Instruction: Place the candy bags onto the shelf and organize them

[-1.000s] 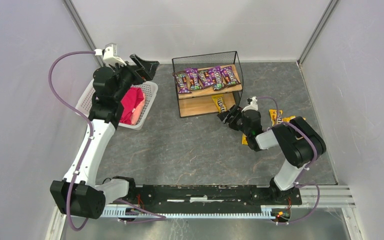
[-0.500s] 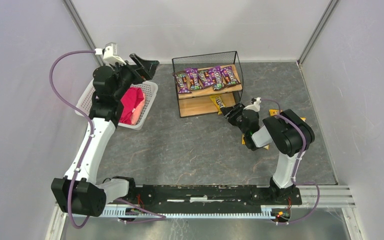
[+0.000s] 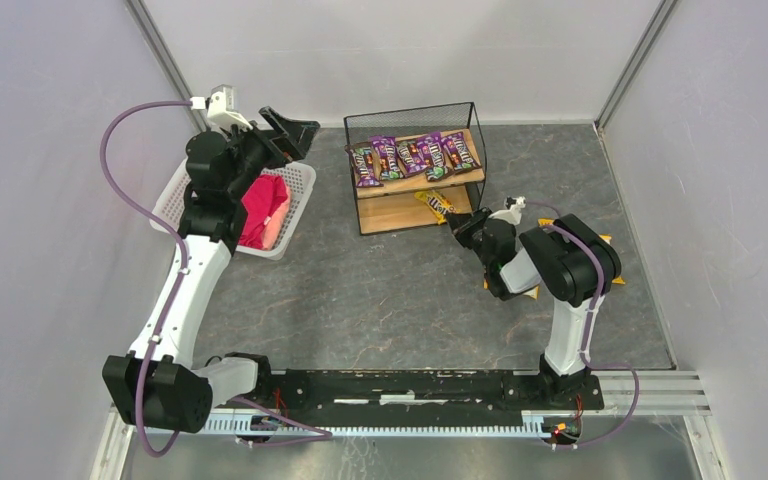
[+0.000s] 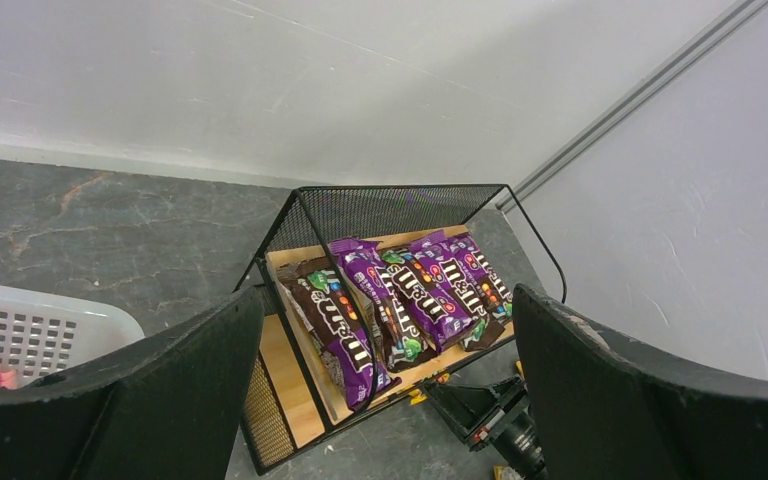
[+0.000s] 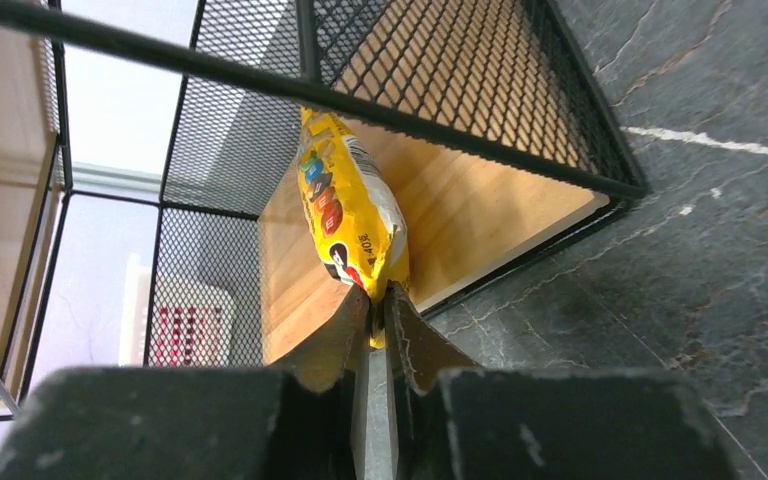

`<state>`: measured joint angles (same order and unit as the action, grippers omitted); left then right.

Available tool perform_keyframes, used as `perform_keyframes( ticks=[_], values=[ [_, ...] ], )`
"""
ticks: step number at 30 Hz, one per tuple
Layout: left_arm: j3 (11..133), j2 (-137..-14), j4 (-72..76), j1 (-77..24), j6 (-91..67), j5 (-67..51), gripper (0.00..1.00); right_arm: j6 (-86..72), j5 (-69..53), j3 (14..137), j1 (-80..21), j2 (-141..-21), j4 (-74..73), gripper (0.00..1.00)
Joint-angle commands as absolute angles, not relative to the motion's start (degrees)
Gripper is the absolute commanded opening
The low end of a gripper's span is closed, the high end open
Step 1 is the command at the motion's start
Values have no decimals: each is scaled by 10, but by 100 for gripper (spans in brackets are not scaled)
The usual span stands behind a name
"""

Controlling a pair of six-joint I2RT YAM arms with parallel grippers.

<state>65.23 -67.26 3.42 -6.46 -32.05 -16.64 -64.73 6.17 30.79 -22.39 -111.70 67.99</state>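
item: yellow candy bag (image 5: 352,215).
location: at the open front of the shelf (image 3: 415,112), bottom tier. it stands on edge and tilted, with its far end over the lower wooden board and its near end outside the frame.
holder: right gripper (image 5: 378,300), clamped tight on the bag's near seam; only a corner is held.
top tier: purple candy bags (image 3: 412,155), a row of overlapping packets on the upper board.
left gripper (image 3: 290,130): fingers spread wide, holding nothing, raised above the white lattice basket (image 3: 298,178), well apart from the shelf.
handling note (judgement): carry the bag deeper under the black wire bar before letting go, so that it lands wholly on the board. roll the wrist so it lies flat, to one side, leaving room for others.
risk: released too early, the glossy bag may slide out onto the grey table (image 3: 380,290).
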Motion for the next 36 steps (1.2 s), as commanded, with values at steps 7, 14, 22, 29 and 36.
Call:
perform_keyframes(
  ticks=[7, 14, 22, 29, 36],
  values=[
    [653, -671, 61, -62, -337, -174, 100, -688, 201, 291, -229, -1078, 750, 11],
    [653, -678, 62, -62, -340, -179, 100, -728, 265, 342, -248, -1106, 689, 12],
    [653, -679, 62, -61, -342, -180, 100, -746, 335, 371, -271, -1121, 620, 13],
    [651, -679, 64, -61, -343, -181, 100, -750, 348, 384, -272, -1124, 578, 15],
    [651, -676, 64, -61, -341, -180, 100, -735, 321, 376, -273, -1104, 564, 37]
  ],
)
